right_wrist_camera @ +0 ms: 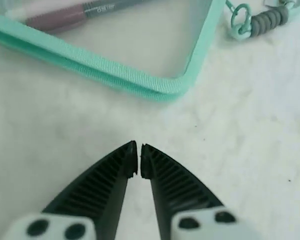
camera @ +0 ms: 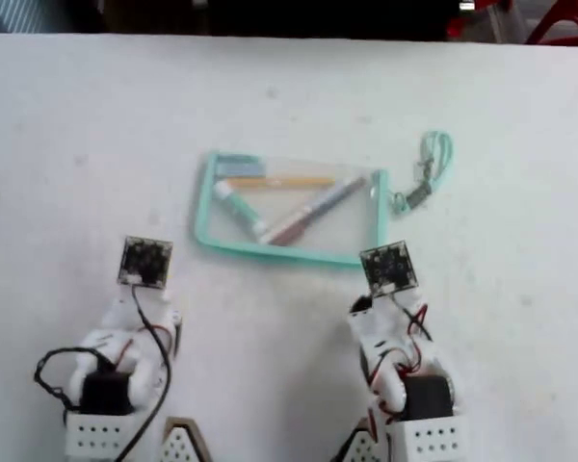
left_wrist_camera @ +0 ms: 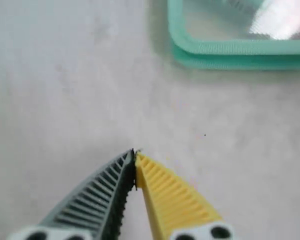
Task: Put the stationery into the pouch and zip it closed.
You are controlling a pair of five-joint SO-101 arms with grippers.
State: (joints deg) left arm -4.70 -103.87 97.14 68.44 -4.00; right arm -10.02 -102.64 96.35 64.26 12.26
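Two end effectors, both mine, hang pinched shut and empty over the bare bench point(camera: 77, 115). The left end effector point(left_wrist_camera: 135, 154) sits just short of the near left corner of the pouch point(camera: 270, 252), and the right end effector point(right_wrist_camera: 139, 150) just short of its near right corner. This flanking stance, I judge, keeps both clear of the pouch yet near either end. Beyond them the clear, teal-rimmed pouch lies flat with stationery inside: an orange pen point(camera: 279, 181) and a maroon-and-grey pen point(camera: 313, 214). Whether the zip is closed I cannot tell. Print on the grey barrel is too small to make out. Farthest right trails the teal lanyard point(camera: 432, 168).
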